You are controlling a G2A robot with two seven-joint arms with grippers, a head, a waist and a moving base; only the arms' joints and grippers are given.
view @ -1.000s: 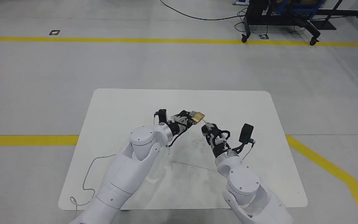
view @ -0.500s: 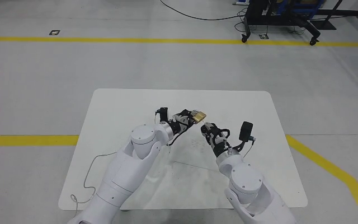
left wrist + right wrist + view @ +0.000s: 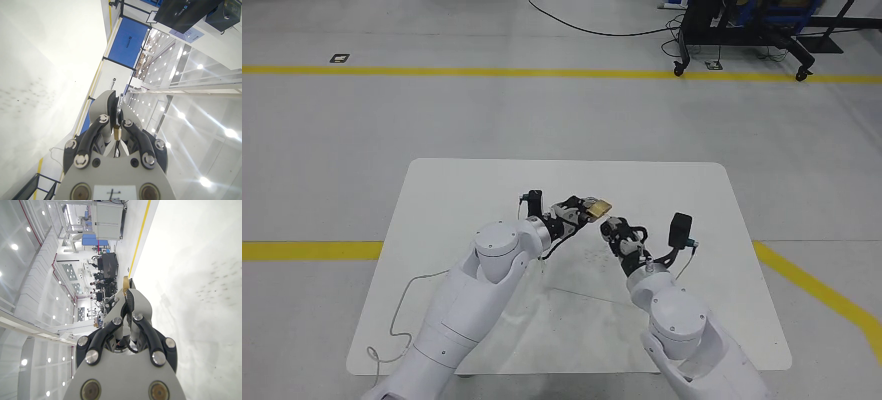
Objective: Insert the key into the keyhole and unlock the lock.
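With my left jaws clamped on the lock (image 3: 596, 208) and my right jaws pinching the key (image 3: 125, 284) just beside it, I reckon the tip is in the keyhole; next, my right jaws must let go of the key.

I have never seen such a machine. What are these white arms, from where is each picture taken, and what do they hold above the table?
This is a robot with two white arms. Each arm ends in a gripper, a claw with two fingers. The top picture comes from a camera above the arms and looks down on a white table. The other two pictures come from cameras on the wrists, each looking along its own gripper. The left gripper is shut on a brass lock, and the lock's silver loop shows between the fingers. The right gripper is shut on a brass key. Both things are held above the table, close to each other. The key's tip is already in the lock.
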